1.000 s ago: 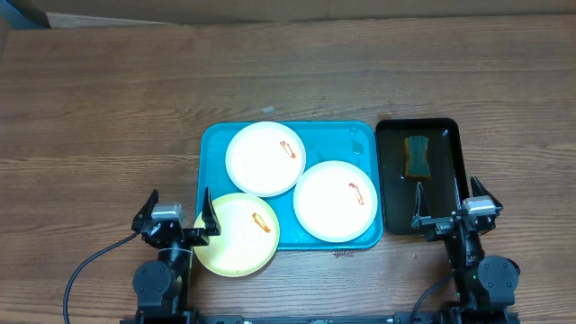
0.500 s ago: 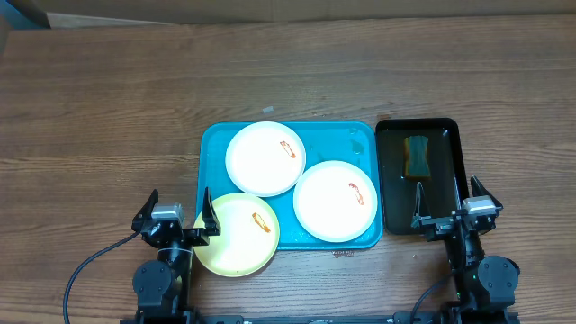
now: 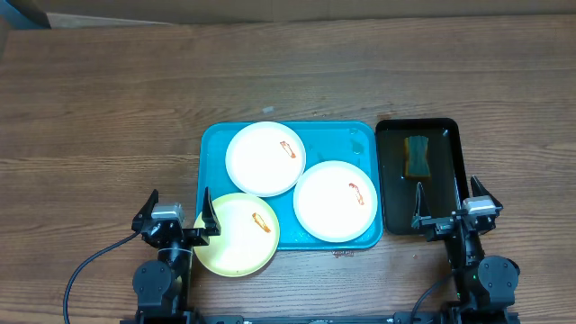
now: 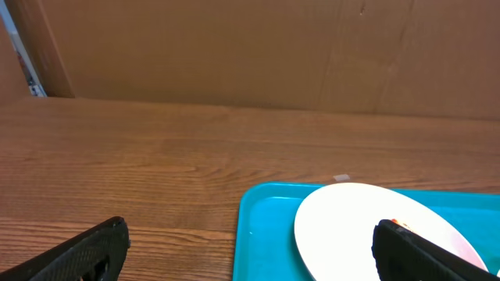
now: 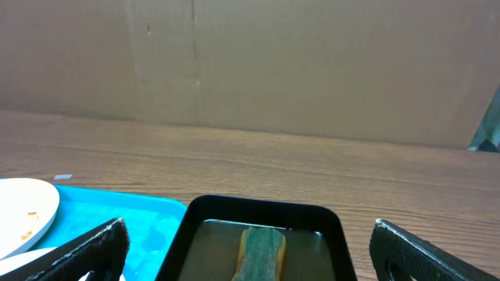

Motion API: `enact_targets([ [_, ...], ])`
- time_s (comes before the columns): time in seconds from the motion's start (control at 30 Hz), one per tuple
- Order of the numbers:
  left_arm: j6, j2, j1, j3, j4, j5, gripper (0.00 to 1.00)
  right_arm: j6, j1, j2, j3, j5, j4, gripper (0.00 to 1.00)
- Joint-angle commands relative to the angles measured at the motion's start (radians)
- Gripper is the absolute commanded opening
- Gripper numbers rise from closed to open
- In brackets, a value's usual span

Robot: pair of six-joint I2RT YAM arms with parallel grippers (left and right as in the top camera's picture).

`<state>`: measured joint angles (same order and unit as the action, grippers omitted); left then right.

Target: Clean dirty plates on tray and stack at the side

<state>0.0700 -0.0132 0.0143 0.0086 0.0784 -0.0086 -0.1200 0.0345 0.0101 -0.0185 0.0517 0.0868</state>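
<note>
Three round flat plates (image 3: 335,200) (two white, one yellow) sit on one glossy turquoise tray (image 3: 360,139); my left end effector (image 3: 178,207) and right end effector (image 3: 447,202) gape wide, empty.

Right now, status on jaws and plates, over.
Left gripper, right gripper: jaws wide open, empty. Plates all smeared, unstacked; yellow plate overhangs tray corner. Sponge in black tray. Nothing seen blocking.

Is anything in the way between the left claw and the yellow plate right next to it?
Nothing visible. The left gripper stands open beside the pale yellow plate, one finger at its left rim. The plate hangs over the near-left corner of the turquoise tray.
</note>
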Motion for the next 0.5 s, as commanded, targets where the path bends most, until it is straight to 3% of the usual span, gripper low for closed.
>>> enact_targets([
  [0.0,-0.021,0.007,-0.001,-0.004,-0.001,0.006,1.0,-0.004,0.003,-0.007,0.011,-0.005,-0.006,1.0],
  [0.2,-0.021,0.007,-0.002,-0.004,-0.035,0.018,1.0,-0.005,0.003,-0.007,0.011,-0.005,-0.006,1.0],
  [0.37,-0.013,0.007,-0.002,0.027,-0.048,0.269,1.0,-0.004,0.003,-0.007,0.011,-0.005,-0.006,1.0],
  [0.47,0.069,0.006,-0.002,0.111,0.042,0.275,1.0,-0.004,0.003,-0.007,0.011,-0.005,-0.006,1.0],
])
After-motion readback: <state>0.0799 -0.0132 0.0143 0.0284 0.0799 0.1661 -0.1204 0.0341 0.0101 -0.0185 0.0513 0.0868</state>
